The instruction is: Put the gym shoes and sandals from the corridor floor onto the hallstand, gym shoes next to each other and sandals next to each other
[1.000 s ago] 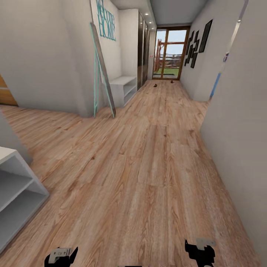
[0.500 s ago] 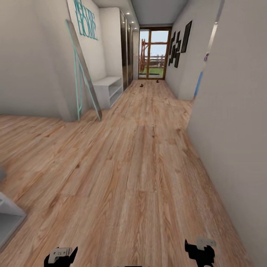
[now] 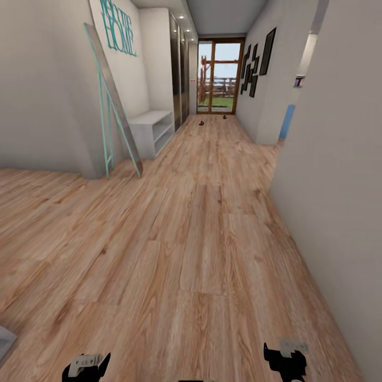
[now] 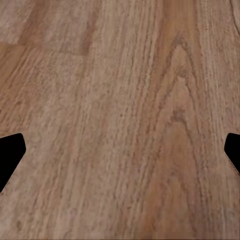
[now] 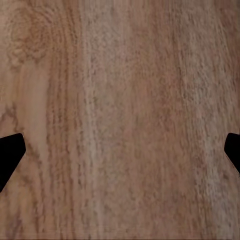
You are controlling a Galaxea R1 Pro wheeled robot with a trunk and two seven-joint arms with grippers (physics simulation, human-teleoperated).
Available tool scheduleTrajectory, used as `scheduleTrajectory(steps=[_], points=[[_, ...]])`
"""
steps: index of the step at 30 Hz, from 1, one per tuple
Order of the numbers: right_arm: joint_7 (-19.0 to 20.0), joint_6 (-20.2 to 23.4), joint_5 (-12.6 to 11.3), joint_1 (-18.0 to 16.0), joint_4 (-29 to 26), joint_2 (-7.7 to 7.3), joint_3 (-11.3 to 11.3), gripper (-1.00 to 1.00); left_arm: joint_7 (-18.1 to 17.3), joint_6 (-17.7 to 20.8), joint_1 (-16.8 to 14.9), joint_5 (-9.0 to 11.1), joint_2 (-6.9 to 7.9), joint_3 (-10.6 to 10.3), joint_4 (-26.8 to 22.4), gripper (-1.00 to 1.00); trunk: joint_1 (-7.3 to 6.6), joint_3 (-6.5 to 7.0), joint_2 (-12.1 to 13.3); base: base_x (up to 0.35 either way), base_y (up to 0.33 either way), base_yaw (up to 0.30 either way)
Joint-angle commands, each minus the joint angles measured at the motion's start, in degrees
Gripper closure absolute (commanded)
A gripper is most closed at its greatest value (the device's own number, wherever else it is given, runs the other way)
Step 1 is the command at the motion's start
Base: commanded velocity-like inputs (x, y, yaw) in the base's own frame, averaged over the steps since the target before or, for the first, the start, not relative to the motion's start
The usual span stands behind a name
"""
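Wood-plank corridor floor (image 3: 201, 223) stretches ahead to a glass door. Far down it, near the door, lie two small dark-brown things (image 3: 201, 122) (image 3: 224, 117) that look like the sandals, though they are too small for detail. The gym shoes are out of view. Only a pale grey corner (image 3: 4, 337) shows at the lower left edge, possibly the hallstand. My left gripper (image 3: 87, 366) and right gripper (image 3: 286, 361) hang low over the floor. Both are open and hold nothing, with bare planks between the fingertips of the left gripper (image 4: 120, 160) and the right gripper (image 5: 120, 160).
A plain low white two-shelf bench (image 3: 154, 127) stands against the left wall. A tall teal-framed mirror (image 3: 114, 106) leans beside it. The right wall (image 3: 334, 185) runs close along my right side, with a side opening (image 3: 289, 119) further on.
The camera has swung and advanced: the pale grey shelf unit at lower left has slid almost out of the picture. Both grippers keep their pose, open.
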Motion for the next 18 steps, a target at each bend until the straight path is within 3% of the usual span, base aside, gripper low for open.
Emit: scheduleTrajectory(steps=[1, 6, 18], points=[[-0.2, -0.2, 0.9, 0.0, 0.1, 0.01, -0.5, -1.00, -0.1, -0.2, 0.0, -0.5, -0.01, 0.5, 0.0, -1.00, 0.02, -0.05, 0.0, 0.340, 0.000, -0.001], [-0.2, -0.2, 2.9, 0.0, 0.1, 0.07, -0.5, -1.00, 2.8, -0.3, 0.0, -0.6, -0.01, 0.4, 0.0, -1.00, 0.02, -0.05, 0.0, 0.340, 0.000, 0.000], [-0.4, 0.0, 3.4, 0.1, 0.1, 0.11, -0.5, -1.00, 4.7, -0.4, 0.0, -0.5, -0.08, 0.4, 0.1, -1.00, 0.02, -0.05, 0.0, 0.340, 0.000, 0.000]])
